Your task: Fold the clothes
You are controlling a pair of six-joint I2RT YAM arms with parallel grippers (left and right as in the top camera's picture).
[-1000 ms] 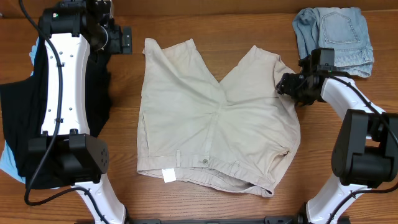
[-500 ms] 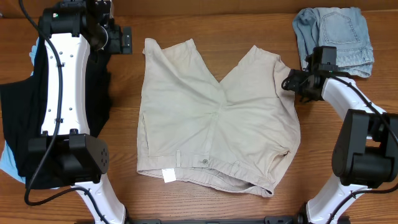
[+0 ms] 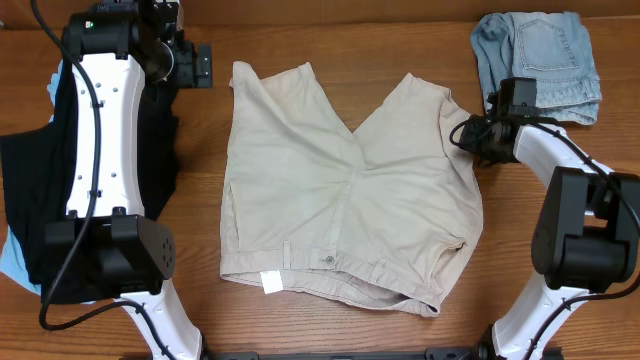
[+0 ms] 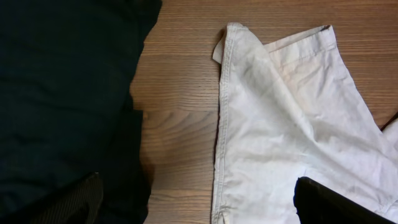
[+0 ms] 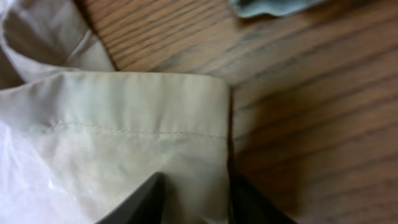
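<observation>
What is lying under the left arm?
Black garments, with pale blue fabric peeking out at their edge. The arm and the black cloth hide anything else stacked there.

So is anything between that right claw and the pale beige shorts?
Nothing visible. The right gripper is at the leg hem of the pale beige khaki shorts, hem edge between its fingers. The faded blue denim shorts lie beyond it.

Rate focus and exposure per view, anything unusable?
Overhead: sharp, evenly lit, khaki shorts crisp. Left wrist: sharp on the hem, but black garment is crushed near featureless. Right wrist: soft overall, stitching readable, right end effector a dark blur at the bottom edge.
</observation>
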